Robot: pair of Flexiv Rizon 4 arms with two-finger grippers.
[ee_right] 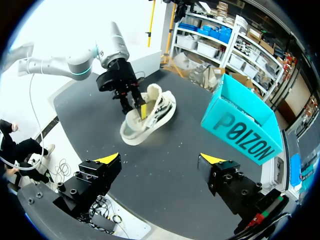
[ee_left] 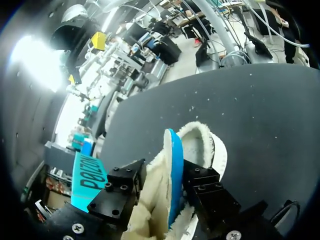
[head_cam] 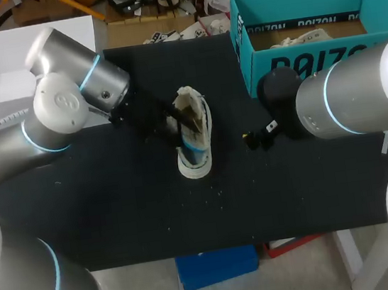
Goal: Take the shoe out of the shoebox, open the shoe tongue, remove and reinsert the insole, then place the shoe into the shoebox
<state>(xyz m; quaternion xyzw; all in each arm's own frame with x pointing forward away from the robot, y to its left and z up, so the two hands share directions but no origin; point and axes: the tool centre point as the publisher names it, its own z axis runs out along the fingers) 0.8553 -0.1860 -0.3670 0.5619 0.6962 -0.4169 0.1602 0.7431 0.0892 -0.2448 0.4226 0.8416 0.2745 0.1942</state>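
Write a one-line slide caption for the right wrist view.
Left gripper pinches the shoe on the black table; right gripper open, shoebox nearby.

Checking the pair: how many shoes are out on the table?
1: the shoe lies mid-table, with the left gripper at its opening. The shoebox hides part of its inside, so another may be there.

Cream-white shoe [head_cam: 194, 134] with dark side stripes and a fleecy lining, out of its box, resting near the middle of the black table [head_cam: 117, 212], toe toward the far edge. Blue-edged insole [ee_left: 173, 170] standing up out of the shoe's opening, pinched between the black fingers of the left gripper [ee_left: 161, 182]. Teal shoebox [head_cam: 312, 65], lidless and upright, at the table's far right, apart from the shoe, brown paper [head_cam: 308, 32] inside.
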